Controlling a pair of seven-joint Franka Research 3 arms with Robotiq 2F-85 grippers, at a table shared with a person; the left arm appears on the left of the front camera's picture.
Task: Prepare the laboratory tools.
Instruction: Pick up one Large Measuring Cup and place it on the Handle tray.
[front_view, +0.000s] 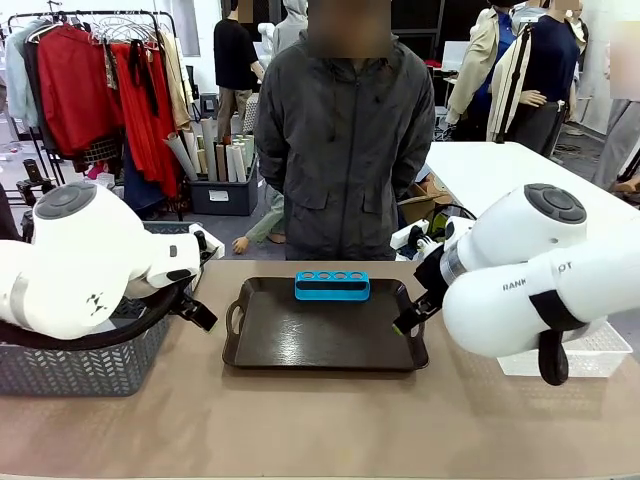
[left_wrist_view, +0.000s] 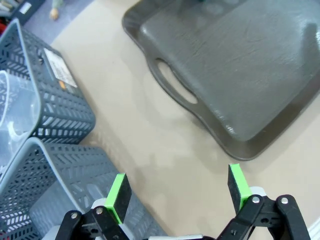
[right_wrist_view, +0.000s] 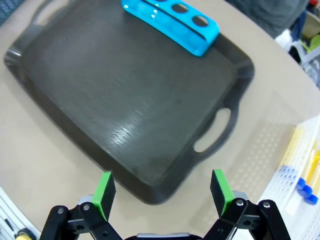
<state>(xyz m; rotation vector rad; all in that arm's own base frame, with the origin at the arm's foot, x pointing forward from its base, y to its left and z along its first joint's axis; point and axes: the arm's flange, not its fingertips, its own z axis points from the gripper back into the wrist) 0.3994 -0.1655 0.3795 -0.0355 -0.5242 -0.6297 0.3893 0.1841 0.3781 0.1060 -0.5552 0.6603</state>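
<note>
One small blue rack, glossy and pierced by four round holes, is sitting at twelve o'clock on the one dark tray on the bench. Two grey mesh baskets are standing at the tray's nine o'clock. The left gripper and the right gripper are both holding their fingers wide apart, gripping nothing.

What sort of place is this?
Likely a robot test room, not a real lab: a clothes rack behind the person, and a tray with a blue rack on a plain table.

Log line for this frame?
left gripper: open, empty | right gripper: open, empty | blue rack: on tray, holes empty | tubes: in white basket
</note>
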